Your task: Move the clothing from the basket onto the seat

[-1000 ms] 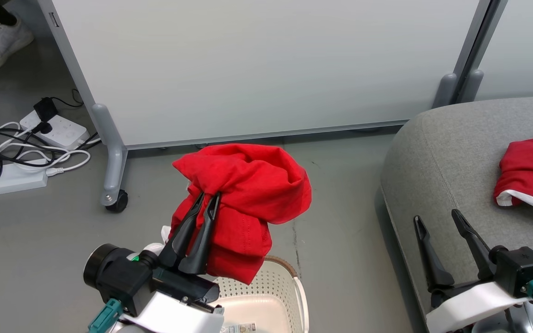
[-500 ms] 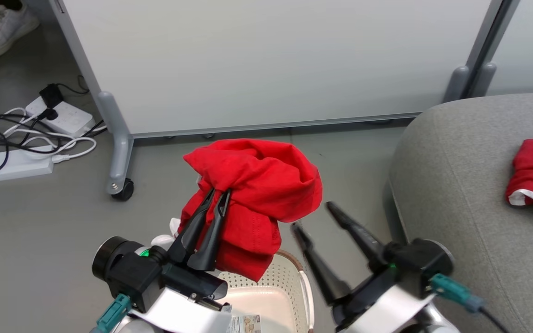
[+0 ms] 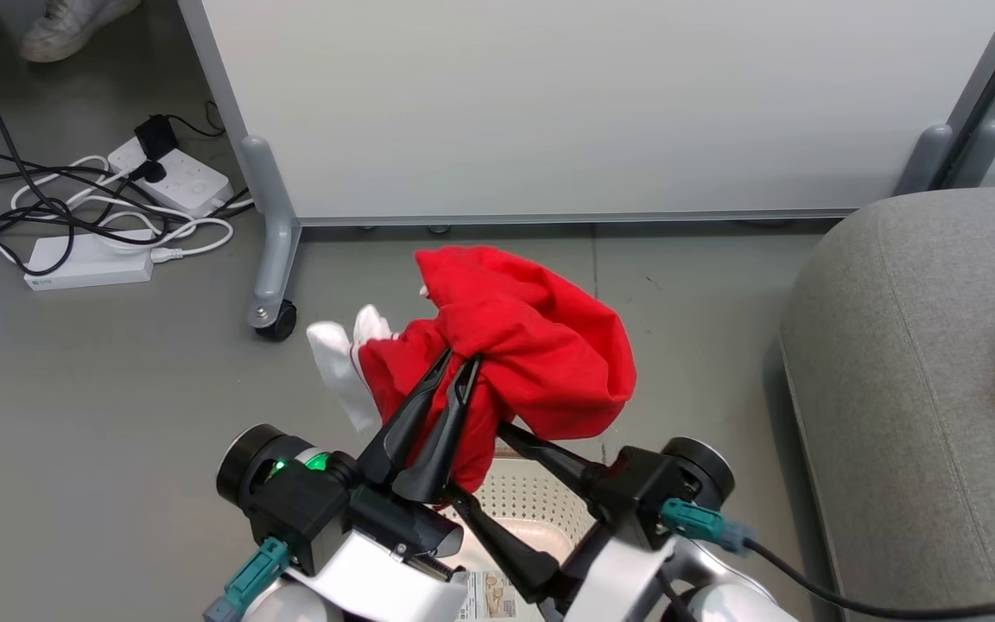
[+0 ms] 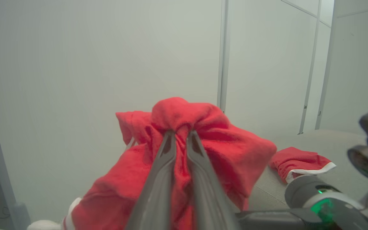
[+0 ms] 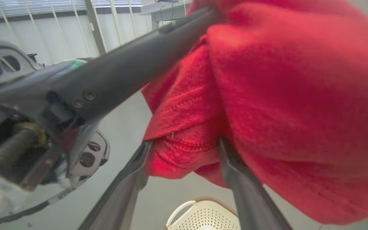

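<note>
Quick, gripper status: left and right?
Left gripper: closed on the clothing.
Right gripper: open, fingers either side of the clothing's hanging lower fold, not yet clamped.

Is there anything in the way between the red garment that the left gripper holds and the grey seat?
Only the robot's own right gripper, open around the red garment's hanging lower part and reaching in from the seat's side. Otherwise bare floor lies between.
</note>
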